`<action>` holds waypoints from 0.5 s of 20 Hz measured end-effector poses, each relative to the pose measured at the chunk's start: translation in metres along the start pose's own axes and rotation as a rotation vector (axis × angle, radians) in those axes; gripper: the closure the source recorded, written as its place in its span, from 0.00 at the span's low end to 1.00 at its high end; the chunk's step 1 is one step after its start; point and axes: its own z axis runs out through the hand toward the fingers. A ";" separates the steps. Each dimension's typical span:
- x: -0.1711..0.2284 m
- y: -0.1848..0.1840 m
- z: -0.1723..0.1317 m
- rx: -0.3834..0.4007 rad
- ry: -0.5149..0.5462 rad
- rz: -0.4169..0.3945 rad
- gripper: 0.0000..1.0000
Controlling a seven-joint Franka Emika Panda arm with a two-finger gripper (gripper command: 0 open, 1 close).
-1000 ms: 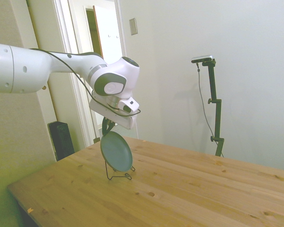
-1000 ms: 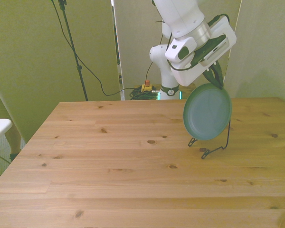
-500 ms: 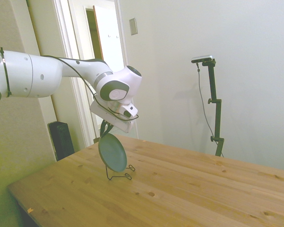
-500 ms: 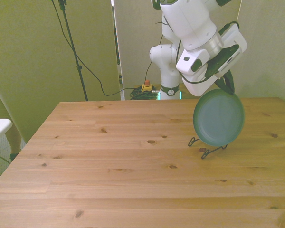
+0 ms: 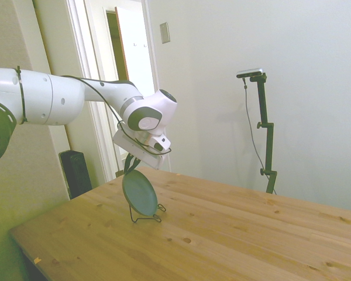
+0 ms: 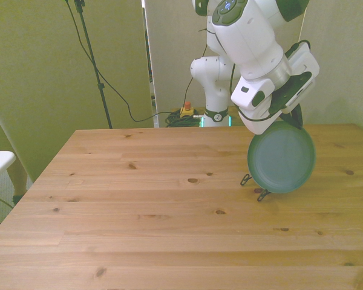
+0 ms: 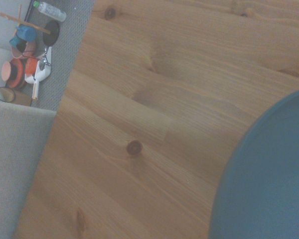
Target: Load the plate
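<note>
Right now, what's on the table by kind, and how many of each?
Teal-green plate: 1, held on edge by the gripper
Dark wire stand: 1, under the plate
Total: 2

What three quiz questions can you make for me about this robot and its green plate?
1. True or false: the plate lies flat on the table.
2. What holds the plate by its top edge? A) a person's hand B) the robot's tool C) nothing
3. Fill in: under the plate stands a thin dark wire ____.

Key:
1. False. It is up on edge, over the stand.
2. B.
3. stand.
</note>
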 end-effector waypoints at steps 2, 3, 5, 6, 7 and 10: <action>0.000 0.000 0.002 -0.001 -0.003 -0.001 1.00; 0.001 0.000 0.003 -0.001 -0.004 0.000 1.00; 0.002 0.002 0.005 -0.002 -0.008 0.006 0.00; 0.002 0.002 0.005 -0.002 -0.008 0.006 0.00; 0.002 0.002 0.005 -0.002 -0.008 0.006 0.00; 0.002 0.002 0.005 -0.002 -0.008 0.006 0.00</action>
